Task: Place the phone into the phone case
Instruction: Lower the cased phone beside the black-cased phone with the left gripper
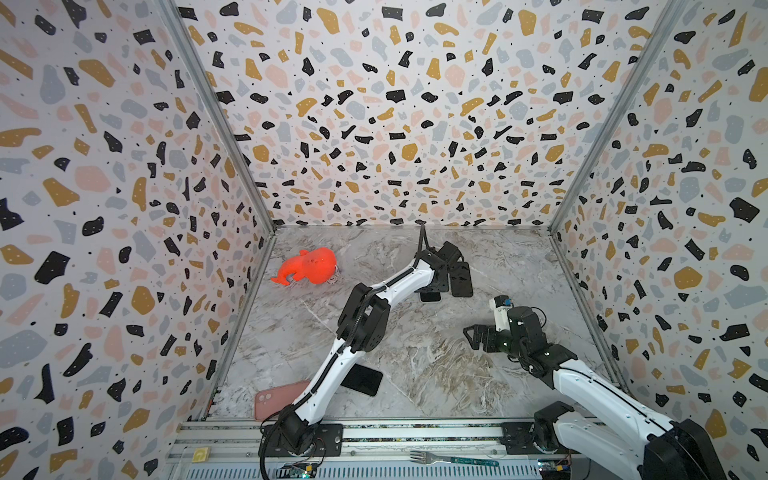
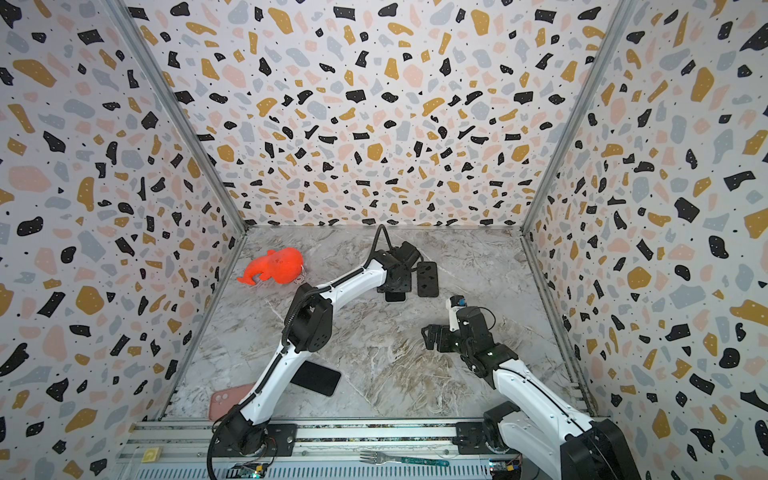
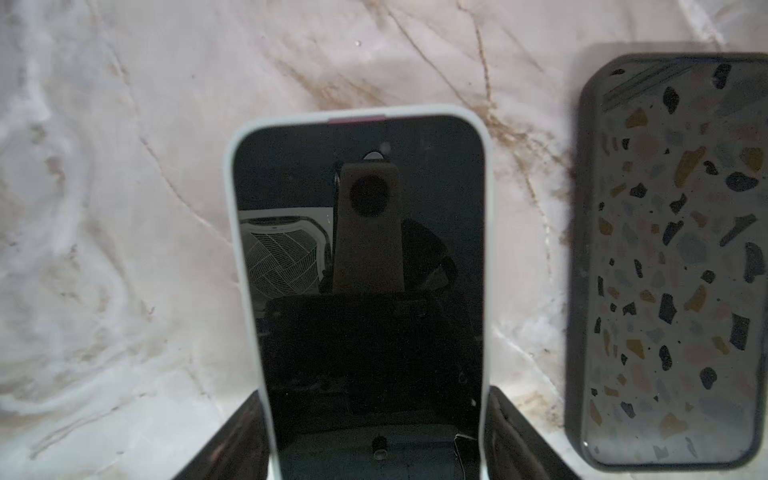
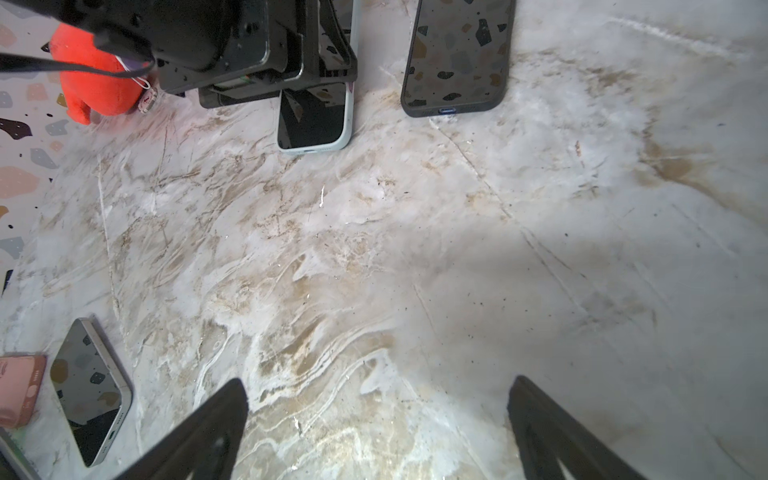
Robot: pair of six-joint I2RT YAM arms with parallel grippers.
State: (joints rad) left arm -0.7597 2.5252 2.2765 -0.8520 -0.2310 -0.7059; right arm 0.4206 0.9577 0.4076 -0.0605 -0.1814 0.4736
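Note:
A black-screened phone (image 3: 357,249) sits inside a pale case and lies flat at the far middle of the marble table (image 1: 415,365). My left gripper (image 3: 374,392) straddles its near end, a finger pressed on each long side of the case. In both top views only the phone's end (image 1: 430,296) (image 2: 395,296) shows below the gripper. A bare phone (image 1: 363,380) and a pink case (image 1: 270,401) lie at the front left, partly under the left arm. My right gripper (image 1: 471,336) (image 4: 379,382) hovers open over bare table, holding nothing.
A second phone in a dark case (image 1: 461,280) (image 3: 673,257) lies just right of the left gripper. A red plush toy (image 1: 307,266) rests at the far left by the wall. A fork (image 1: 453,459) lies on the front rail. Patterned walls close three sides.

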